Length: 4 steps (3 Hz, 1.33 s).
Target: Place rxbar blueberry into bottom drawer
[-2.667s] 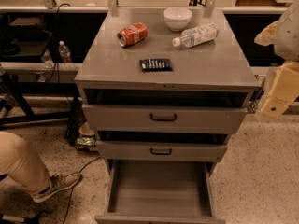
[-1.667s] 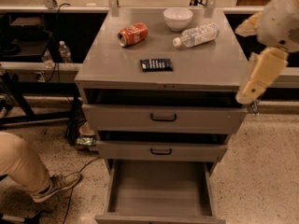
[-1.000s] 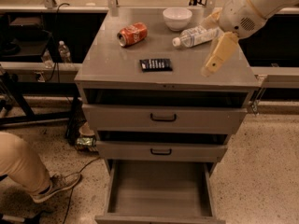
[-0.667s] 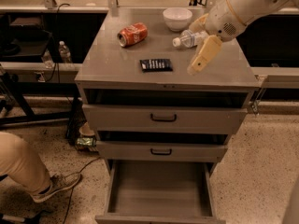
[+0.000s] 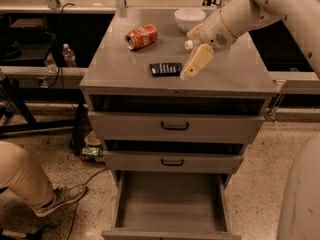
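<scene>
The rxbar blueberry [image 5: 166, 69], a flat dark bar with pale lettering, lies on the grey cabinet top [image 5: 120, 69] near its front middle. My gripper [image 5: 189, 71] comes in from the upper right on a cream arm and hangs just right of the bar, close above the top. The bottom drawer [image 5: 170, 204] is pulled out under the two upper drawers, its plain grey inside empty.
A red soda can [image 5: 141, 36] lies on its side at the back left of the top. A white bowl [image 5: 189, 19] stands at the back. A plastic bottle lies partly hidden behind my arm. A person's leg and shoe [image 5: 35, 184] are at the lower left.
My arm has swung in from the right edge of the view, leftward across the cabinet top, and now hangs next to the bar. The bar, can and drawers have not moved.
</scene>
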{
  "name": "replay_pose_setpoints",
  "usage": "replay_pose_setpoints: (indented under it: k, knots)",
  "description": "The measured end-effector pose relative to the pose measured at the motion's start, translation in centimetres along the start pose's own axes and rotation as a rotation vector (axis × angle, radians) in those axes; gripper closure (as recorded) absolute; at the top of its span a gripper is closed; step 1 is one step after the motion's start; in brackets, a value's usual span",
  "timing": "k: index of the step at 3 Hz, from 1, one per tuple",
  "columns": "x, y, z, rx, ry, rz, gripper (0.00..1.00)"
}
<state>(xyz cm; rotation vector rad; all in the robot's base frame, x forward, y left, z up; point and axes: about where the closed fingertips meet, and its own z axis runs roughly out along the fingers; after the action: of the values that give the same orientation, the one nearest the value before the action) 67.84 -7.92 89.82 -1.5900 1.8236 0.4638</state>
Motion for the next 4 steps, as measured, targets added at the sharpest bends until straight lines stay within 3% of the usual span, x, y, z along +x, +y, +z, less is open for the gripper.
replay_pose_setpoints:
  k: [1,4]
  knots:
    - [0.0,0.0,0.0,0.000,0.000,0.000,0.00]
    - [2.2,-2.4,1.6,0.019,-0.112,0.066,0.00]
